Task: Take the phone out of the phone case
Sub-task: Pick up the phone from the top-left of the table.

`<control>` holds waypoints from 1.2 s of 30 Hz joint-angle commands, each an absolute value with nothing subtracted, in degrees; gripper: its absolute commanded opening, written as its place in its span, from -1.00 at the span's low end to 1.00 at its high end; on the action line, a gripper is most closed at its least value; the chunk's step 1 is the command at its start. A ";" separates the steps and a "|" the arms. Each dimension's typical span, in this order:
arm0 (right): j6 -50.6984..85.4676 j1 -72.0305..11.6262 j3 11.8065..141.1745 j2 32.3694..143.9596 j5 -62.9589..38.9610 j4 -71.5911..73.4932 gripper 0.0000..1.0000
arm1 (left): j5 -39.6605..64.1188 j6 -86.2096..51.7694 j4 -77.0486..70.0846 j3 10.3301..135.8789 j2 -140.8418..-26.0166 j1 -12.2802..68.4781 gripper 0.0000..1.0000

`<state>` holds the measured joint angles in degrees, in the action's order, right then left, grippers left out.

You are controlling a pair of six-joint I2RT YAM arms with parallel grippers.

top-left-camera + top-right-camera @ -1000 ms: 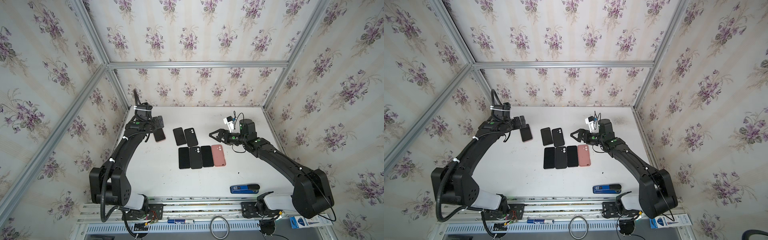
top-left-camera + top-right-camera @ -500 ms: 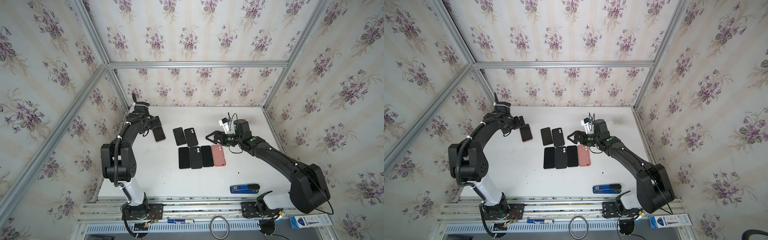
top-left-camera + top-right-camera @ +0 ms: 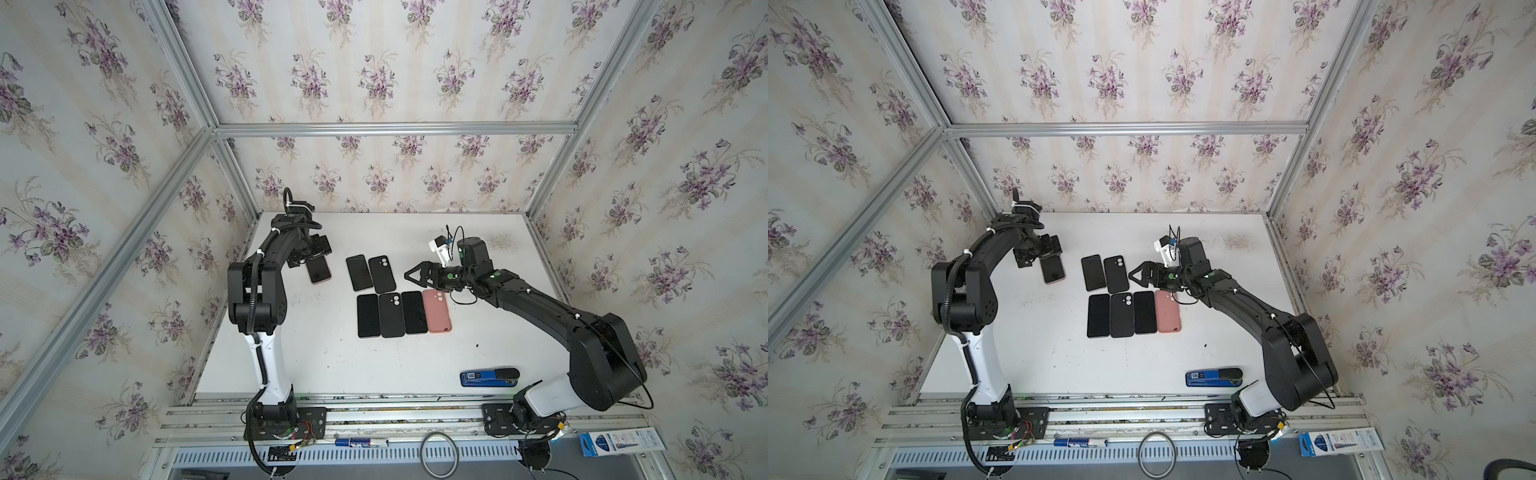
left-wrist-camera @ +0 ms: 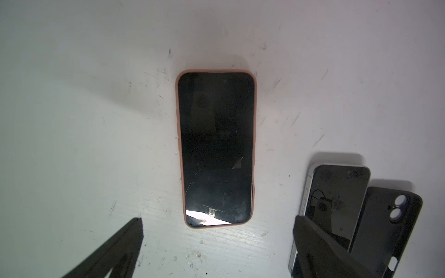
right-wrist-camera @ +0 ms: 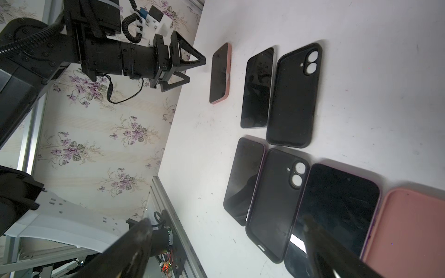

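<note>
Leftward the right gripper (image 3: 409, 277) has slid, closer to the rows of phones (image 3: 413, 311), and the left arm (image 3: 257, 299) has folded upright. The left gripper (image 4: 218, 222) hangs spread wide and empty. The phone (image 4: 216, 149), screen up in its pink phone case (image 4: 178, 115), lies just ahead between its fingertips. The right gripper also gapes empty; its fingers (image 5: 134, 240) are blurred, and one hides part of a dark phone (image 5: 337, 204).

My left arm (image 3: 255, 291) stands folded at frame left, elbow high, left gripper (image 3: 311, 257) pointing down, jaws spread, empty. My right arm (image 3: 540, 303) stretches from lower right toward centre, right gripper (image 3: 417, 276) agape, empty.
</note>
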<state>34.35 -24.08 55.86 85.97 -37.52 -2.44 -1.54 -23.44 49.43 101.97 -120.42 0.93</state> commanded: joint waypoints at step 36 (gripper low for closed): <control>37.52 -26.28 57.88 89.80 -40.16 4.63 0.99 | -4.45 -23.49 56.70 117.10 -135.52 1.76 0.92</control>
